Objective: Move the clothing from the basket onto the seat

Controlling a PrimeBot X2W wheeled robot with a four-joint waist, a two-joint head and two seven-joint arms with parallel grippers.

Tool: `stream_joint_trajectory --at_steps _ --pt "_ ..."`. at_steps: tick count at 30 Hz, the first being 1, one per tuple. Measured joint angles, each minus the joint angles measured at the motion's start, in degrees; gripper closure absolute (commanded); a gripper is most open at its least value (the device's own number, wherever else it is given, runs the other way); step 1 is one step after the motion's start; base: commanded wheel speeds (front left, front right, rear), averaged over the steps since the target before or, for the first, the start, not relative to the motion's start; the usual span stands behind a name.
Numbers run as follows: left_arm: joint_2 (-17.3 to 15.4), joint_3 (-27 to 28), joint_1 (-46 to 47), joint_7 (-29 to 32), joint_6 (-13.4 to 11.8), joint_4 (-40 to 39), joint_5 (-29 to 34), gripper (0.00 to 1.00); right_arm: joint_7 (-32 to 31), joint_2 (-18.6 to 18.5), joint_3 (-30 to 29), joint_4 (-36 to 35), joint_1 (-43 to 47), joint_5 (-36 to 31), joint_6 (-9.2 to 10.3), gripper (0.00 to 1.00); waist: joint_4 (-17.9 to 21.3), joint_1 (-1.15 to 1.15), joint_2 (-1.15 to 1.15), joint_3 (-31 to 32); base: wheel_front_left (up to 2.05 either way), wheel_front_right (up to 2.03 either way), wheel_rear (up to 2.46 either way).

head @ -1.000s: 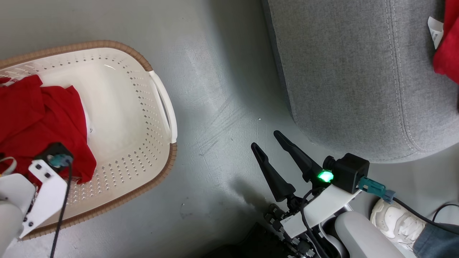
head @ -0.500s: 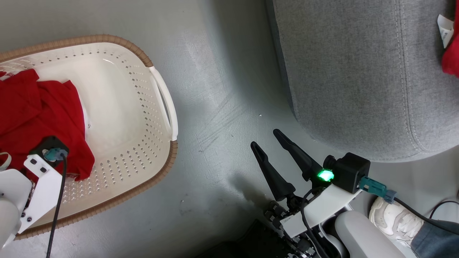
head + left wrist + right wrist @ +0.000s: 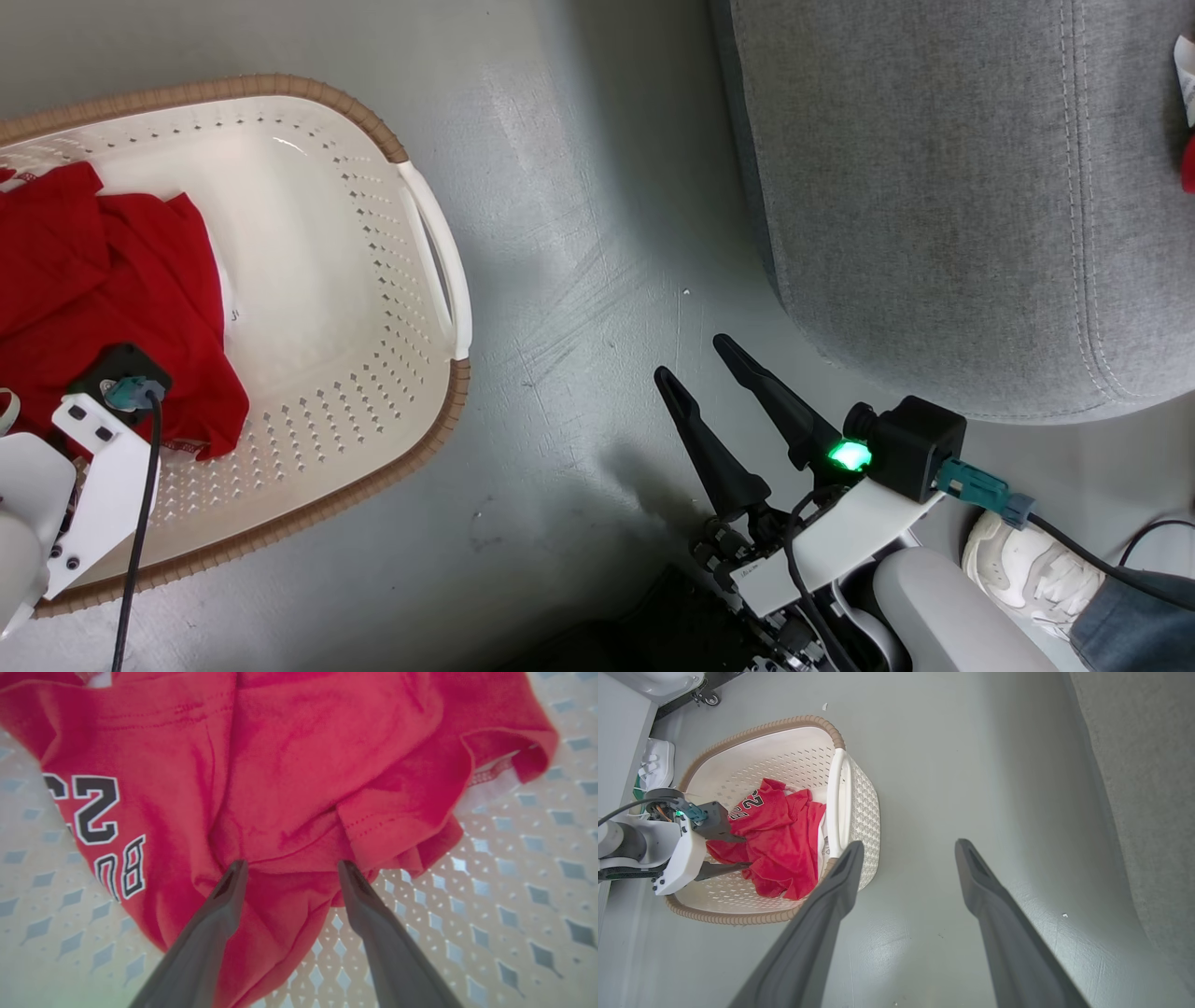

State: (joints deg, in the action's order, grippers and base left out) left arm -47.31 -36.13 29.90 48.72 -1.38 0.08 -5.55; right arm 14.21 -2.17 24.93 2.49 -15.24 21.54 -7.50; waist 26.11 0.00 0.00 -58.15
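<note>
While L tool (image 3: 292,864) & R tool (image 3: 692,357) gape open, red clothing (image 3: 103,271) sits in basket (image 3: 373,131).

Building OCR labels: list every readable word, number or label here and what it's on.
"2" and a cut-off second digit, black with white edging: red fabric jersey in the cream perforated plastic basket.
"BU", rest folded away: same jersey.
Small dark print on a white patch beside the jersey: too small to read.
White tag on the grey fabric sofa: unreadable.
</note>
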Motion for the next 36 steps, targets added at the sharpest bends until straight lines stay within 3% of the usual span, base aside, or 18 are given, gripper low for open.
stream_joint_trajectory --at_steps 20,36 --pt "0.5 0.2 0.1 -3.6 -1.0 0.2 0.0 0.00 0.0 0.0 0.0 0.0 0.0 0.0 0.00 0.00 0.1 0.00 0.00 -0.6 0.00 0.00 0.00" --pt "0.4 -1.5 0.0 -3.4 1.8 1.4 -2.3 0.00 0.0 0.0 -0.1 -0.1 0.0 0.0 0.00 0.00 -0.1 0.00 0.00 -0.8 0.00 0.00 0.00"
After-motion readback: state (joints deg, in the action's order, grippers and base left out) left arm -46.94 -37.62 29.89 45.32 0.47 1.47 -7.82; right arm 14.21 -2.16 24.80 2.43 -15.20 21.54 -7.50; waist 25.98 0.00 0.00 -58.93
